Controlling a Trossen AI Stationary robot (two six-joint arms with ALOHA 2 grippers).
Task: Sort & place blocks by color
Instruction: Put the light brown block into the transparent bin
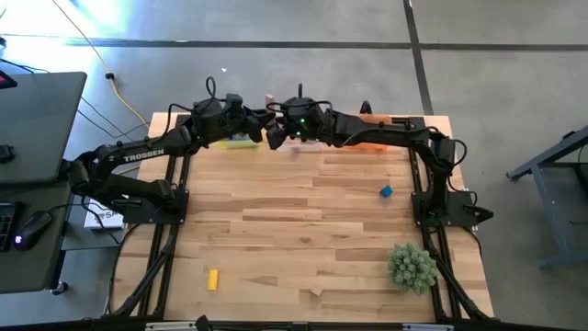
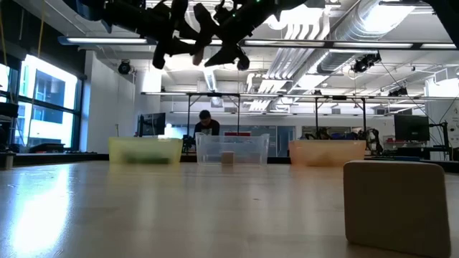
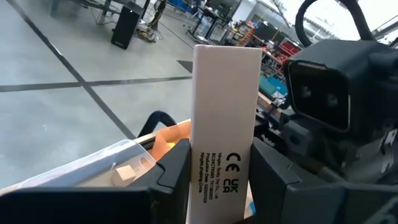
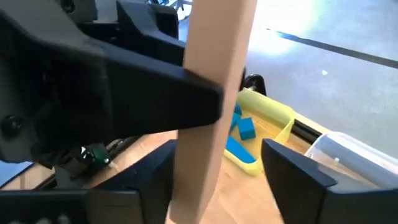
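Grippers meet above the table's far edge: our left gripper point(image 3: 214, 180) clamps a tan bar point(image 3: 225, 118) upright, while our right gripper point(image 4: 214, 180) stands open around it. We see blue blocks point(image 4: 239, 134) in the yellow bin point(image 4: 273, 112).

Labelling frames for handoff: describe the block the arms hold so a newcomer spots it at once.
Look to the far edge of the wooden table, above the row of bins, where both arms meet. The left end effector grips a long plain tan wooden bar upright; the right end effector straddles it, fingers apart. Unlike the small blue block and yellow block on the table, it is unpainted, long and airborne.
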